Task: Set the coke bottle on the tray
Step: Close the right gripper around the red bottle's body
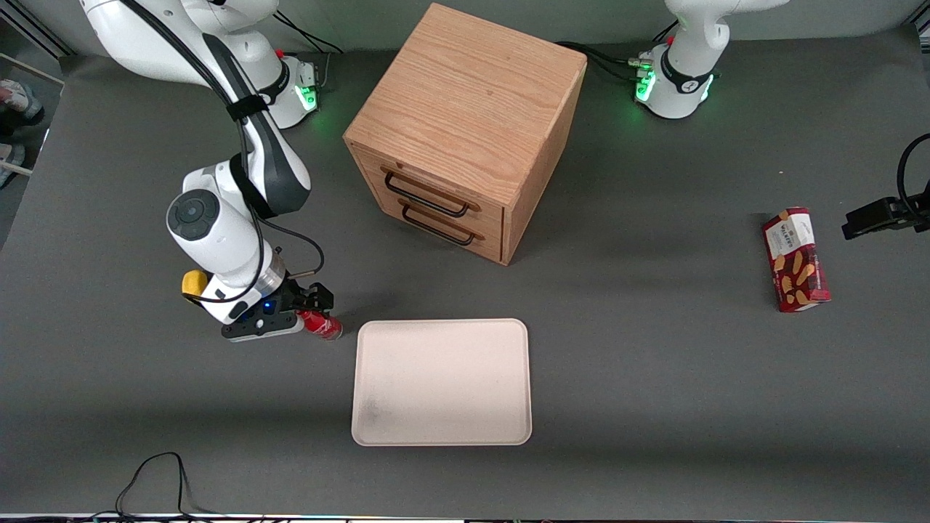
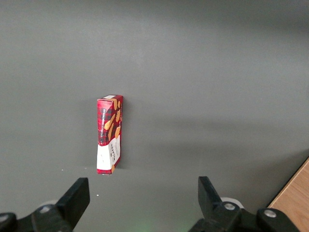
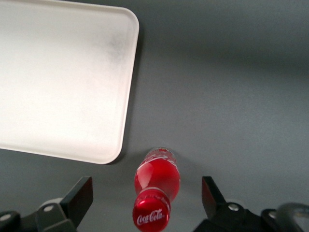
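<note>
- Front view: my gripper point(image 1: 314, 305) hangs low over the grey table point(image 1: 654, 378), toward the working arm's end. The coke bottle point(image 1: 323, 326) stands on the table directly under it, just beside the tray point(image 1: 442, 381) but not touching it. From the tray's middle the bottle is at about 10 o'clock. The bottle is not on the tray yet. The wooden drawer cabinet point(image 1: 465, 131) is at about 12 o'clock from the tray, farther from the camera. The red snack box point(image 1: 795, 259) lies well apart, toward the parked arm's end of the table.
- Left wrist view: only the snack box point(image 2: 110, 134) on the grey table point(image 2: 217, 72) shows here, with a wooden edge of the cabinet point(image 2: 294, 198).
- Right wrist view: my two fingers point(image 3: 79, 195) are spread wide, released, and hold nothing. The coke bottle point(image 3: 155, 191) stands upright between them with a clear gap on each side; I look down on its red cap with the white logo. The tray point(image 3: 63, 82) is near the bottle, at about 10 o'clock from it, with a faint dark smudge near one corner.
</note>
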### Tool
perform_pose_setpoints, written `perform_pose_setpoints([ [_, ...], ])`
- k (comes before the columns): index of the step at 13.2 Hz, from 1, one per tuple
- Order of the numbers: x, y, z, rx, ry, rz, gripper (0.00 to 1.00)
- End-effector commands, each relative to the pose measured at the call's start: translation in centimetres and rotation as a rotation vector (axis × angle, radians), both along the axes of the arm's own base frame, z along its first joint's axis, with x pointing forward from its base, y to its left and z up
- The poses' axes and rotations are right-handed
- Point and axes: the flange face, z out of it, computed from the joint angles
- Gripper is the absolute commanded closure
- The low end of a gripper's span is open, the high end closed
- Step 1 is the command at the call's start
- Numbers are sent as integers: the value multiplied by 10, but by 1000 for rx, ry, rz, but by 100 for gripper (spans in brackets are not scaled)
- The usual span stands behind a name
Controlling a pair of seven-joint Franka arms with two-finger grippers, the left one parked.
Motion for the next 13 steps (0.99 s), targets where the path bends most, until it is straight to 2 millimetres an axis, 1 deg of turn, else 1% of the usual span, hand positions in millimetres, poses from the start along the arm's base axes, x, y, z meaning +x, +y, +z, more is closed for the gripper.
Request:
perform_pose_setpoints([
  [1,0,-1,-1,4,-10,-17,0],
  [3,-2,-3,-5,0,2,-19,0],
  [6,-4,-4,-7,-4,18,-22,0],
  [7,-4,-4,-6,-4,18,-22,15],
  [8,-4,-4,-6,-5,21,-22,39],
  [9,-4,-4,-5,-6,23,-22,65],
  [10,-4,-4,-4,-5,20,-22,86],
  [11,-3,-3,-3,-4,18,-22,98],
  [12,-3,-3,-1,-4,15,-21,100],
  [13,-3,-3,0,-3,14,-19,100],
])
